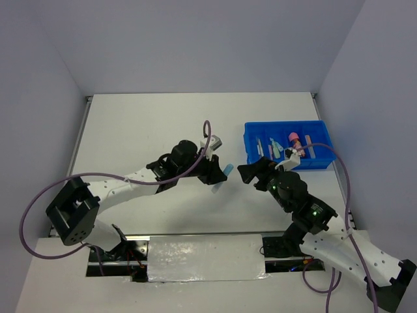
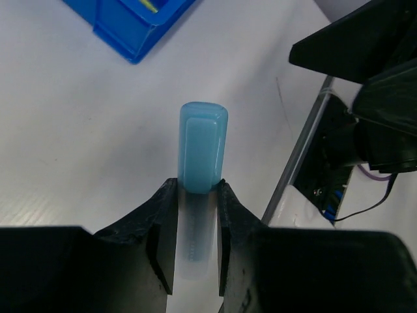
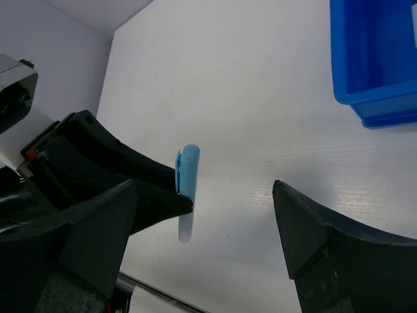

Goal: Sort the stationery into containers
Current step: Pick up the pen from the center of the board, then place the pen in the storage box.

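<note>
One blue stick (image 2: 202,147) sits pinched in the left gripper (image 2: 197,189), jaws clamped on its clear lower end, mid-table (image 1: 163,124), left of the tray (image 1: 287,124). Right gripper (image 3: 205,189) gapes wide, empty, just right of the stick.

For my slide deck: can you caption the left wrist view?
Left end effector shut on a pale blue stick over the white table, blue tray corner at the top.
</note>
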Tool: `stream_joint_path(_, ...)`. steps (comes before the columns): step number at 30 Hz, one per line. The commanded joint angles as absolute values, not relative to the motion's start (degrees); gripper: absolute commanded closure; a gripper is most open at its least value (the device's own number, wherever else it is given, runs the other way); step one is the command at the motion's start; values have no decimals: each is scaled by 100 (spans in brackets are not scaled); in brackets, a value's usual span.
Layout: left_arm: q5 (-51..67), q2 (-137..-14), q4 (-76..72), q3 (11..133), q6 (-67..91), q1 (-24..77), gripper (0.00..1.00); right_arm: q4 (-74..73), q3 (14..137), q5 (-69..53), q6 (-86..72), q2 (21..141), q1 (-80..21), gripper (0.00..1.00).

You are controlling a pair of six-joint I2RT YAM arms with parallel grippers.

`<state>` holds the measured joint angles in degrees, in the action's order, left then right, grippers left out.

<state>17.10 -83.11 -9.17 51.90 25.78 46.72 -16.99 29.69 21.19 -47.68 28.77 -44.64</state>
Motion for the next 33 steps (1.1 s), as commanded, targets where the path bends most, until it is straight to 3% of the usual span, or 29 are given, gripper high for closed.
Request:
stream_joint_path(1,2398,-8429,-2380,4975,3102,4676,100,-1406,3217,2531,-5045,3154,-4500,10)
stream_joint_path(6,2496,-8446,-2812,5141,3234,4746,100,-1064,3015,2173,-5072,3234,-4500,22)
stream_joint_path(15,2698,-8569,-3050,5186,3349,4904,100,-642,3006,1855,-4896,3813,-4500,28)
stream_joint_path(21,2479,-8543,-2936,5273,3375,4904,100,-220,2962,1354,-4781,4306,-4500,72)
stream_joint_path(22,2374,-8517,-2866,5300,3358,4904,97,-211,2962,1319,-4781,4333,-4500,100)
stream_joint_path(23,2260,-8482,-2761,5396,3349,4904,90,-220,2962,1318,-4764,4368,-4517,100)
stream_joint_path(25,1620,-8481,-2202,5710,3331,4896,25,-315,3058,1309,-4275,4412,-4465,100)
stream_joint_path(26,1408,-8551,-1919,5887,3322,4887,1,-447,3320,1405,-4002,4551,-4378,100)
stream_joint_path(31,-92,-8509,792,6977,3375,4826,1,-1342,4313,1038,-1615,5614,-2543,100)
stream_joint_path(33,-709,-8089,1491,6987,3349,4790,1,-1808,5005,1447,-1066,6335,-1780,100)
